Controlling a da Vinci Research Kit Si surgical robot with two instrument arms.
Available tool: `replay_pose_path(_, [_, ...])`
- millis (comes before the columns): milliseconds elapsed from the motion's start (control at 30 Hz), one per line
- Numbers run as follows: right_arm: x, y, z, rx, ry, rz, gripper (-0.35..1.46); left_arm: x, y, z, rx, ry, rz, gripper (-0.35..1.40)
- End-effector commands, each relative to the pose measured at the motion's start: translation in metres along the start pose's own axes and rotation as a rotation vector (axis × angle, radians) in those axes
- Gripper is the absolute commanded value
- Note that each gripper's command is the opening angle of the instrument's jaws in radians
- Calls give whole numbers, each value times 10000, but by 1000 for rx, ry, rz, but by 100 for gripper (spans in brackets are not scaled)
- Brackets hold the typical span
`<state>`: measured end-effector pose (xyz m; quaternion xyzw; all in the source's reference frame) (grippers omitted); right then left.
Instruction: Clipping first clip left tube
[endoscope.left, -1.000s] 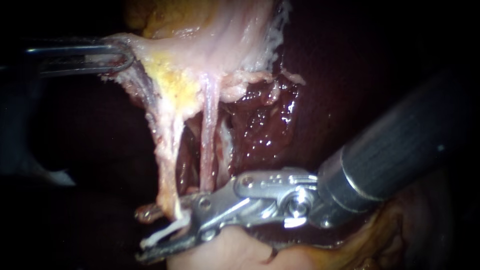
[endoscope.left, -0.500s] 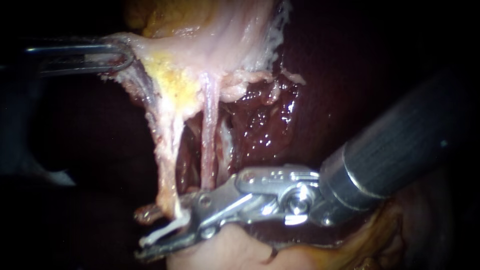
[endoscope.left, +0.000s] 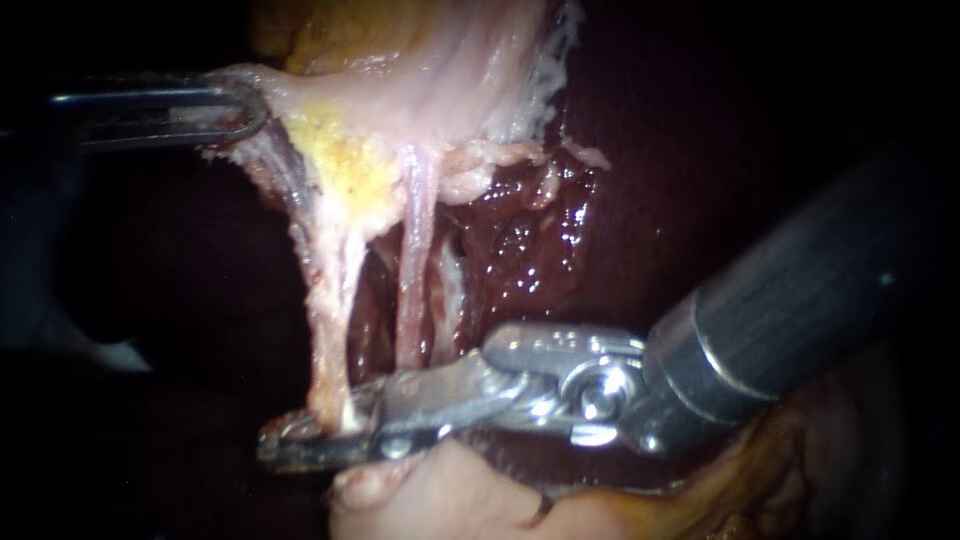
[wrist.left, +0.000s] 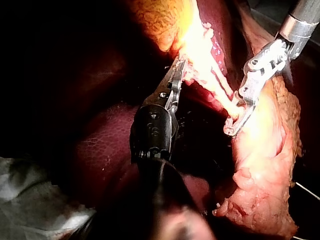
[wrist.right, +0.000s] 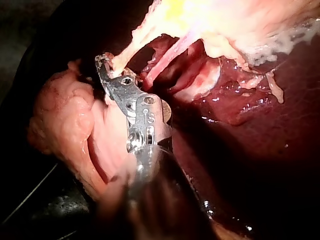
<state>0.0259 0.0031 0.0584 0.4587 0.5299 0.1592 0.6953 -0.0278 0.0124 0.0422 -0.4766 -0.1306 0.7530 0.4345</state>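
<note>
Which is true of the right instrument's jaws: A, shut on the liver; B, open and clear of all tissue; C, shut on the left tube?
C: the right instrument's jaws lie together around the lower end of the left tube.

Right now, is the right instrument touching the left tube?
Touching. The endoscope view shows the right instrument closed across the lower end of the left tube, with metal against it from both sides and no gap showing.

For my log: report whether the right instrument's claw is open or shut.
Shut on the left tube: the right instrument's claw clamps its lower end, no gap.
</note>
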Motion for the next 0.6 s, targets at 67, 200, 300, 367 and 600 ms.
replay_pose_path(67, [0, 2, -1, -17, -38, 16, -35, 0, 0, 0, 0, 0, 0, -35])
replay_pose_path(200, [-4, 4, -6, -24, -55, 16, -35, 0, 0, 0, 0, 0, 0, -35])
replay_pose_path(300, [-4, 6, -6, -24, -55, 16, -35, 0, 0, 0, 0, 0, 0, -35])
replay_pose_path(367, [-4, 6, -7, -23, -55, 16, -35, 0, 0, 0, 0, 0, 0, -35])
replay_pose_path(600, [-4, 6, -7, -23, -56, 16, -35, 0, -1, 1, 0, 0, 0, -35])
